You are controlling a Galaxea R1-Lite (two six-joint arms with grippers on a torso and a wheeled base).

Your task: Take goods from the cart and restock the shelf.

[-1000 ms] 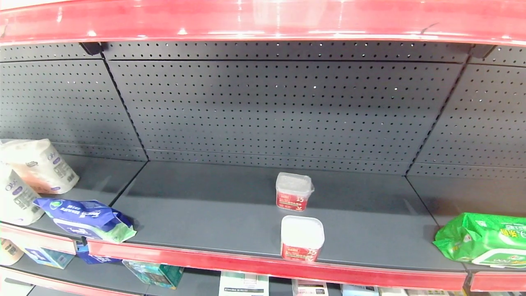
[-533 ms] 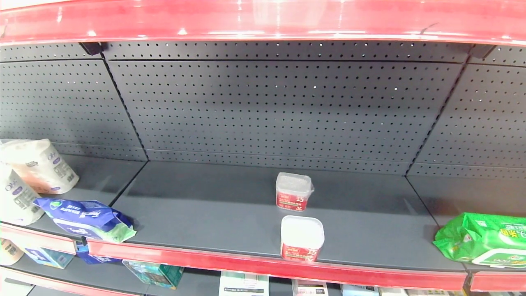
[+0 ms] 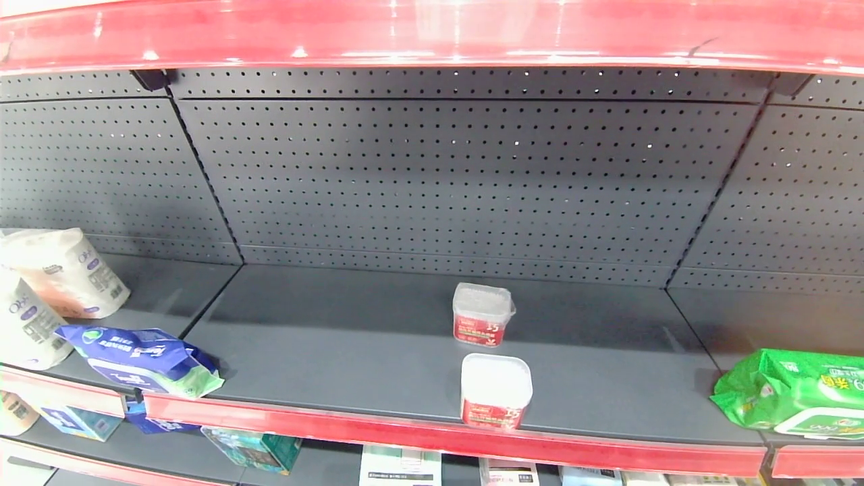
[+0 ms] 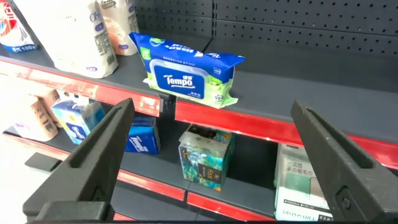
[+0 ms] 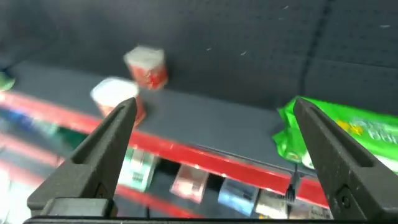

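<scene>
Shelf: grey deck, red lip; we find nothing shifted from a second ago.
Green pack: flat, right bay, long side along the lip.
Blue pack: flat at the lip, left of the tubs; our left wrist view faces its label.
Front tub: upright at the lip, mid bay.
Back tub: upright, behind it, apart.
Left gripper: spread, empty.
Right gripper: spread, empty.

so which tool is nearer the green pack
Right. The right tool is still short of the green pack; the left tool faces the blue pack, across the shelf.
</scene>
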